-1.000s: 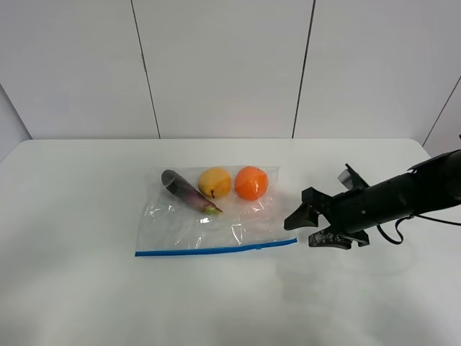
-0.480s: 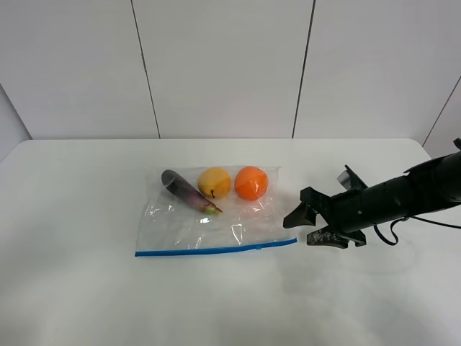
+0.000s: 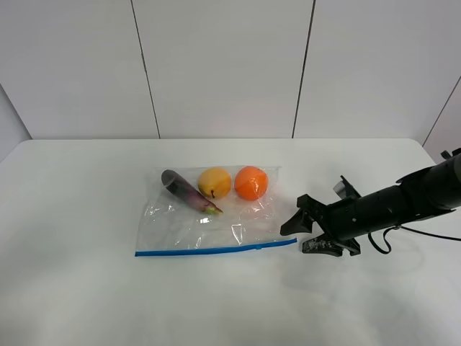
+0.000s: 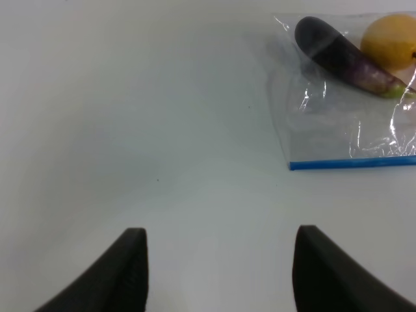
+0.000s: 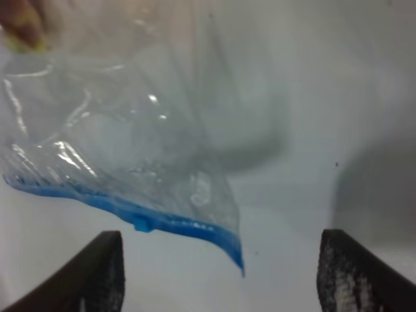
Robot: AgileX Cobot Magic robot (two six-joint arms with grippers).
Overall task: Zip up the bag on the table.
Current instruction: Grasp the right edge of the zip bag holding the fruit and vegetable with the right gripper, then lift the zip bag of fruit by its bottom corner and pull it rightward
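The right hand (image 3: 294,236), fingers spread and pinching nothing, sits just short of the bag (image 3: 209,223) on the table (image 3: 72,288). The left hand (image 4: 218,273), also spread, is well away. The zip (image 3: 216,250) seems ungripped, so zipping remains.

L wrist cam gave me only the dark, blurry tips of the left gripper (image 4: 218,273); the rest was cut by the frame. The bag (image 4: 344,130) ran off the edge too, w/ the yellow fruit (image 4: 392,42) partly lost. R wrist cam was soft: the right gripper (image 5: 227,266) showed just two tips, and I couldn't ID a brownish smear (image 5: 23,23) in one corner. On the high cam the right arm (image 3: 403,202) was cut at the frame edge.
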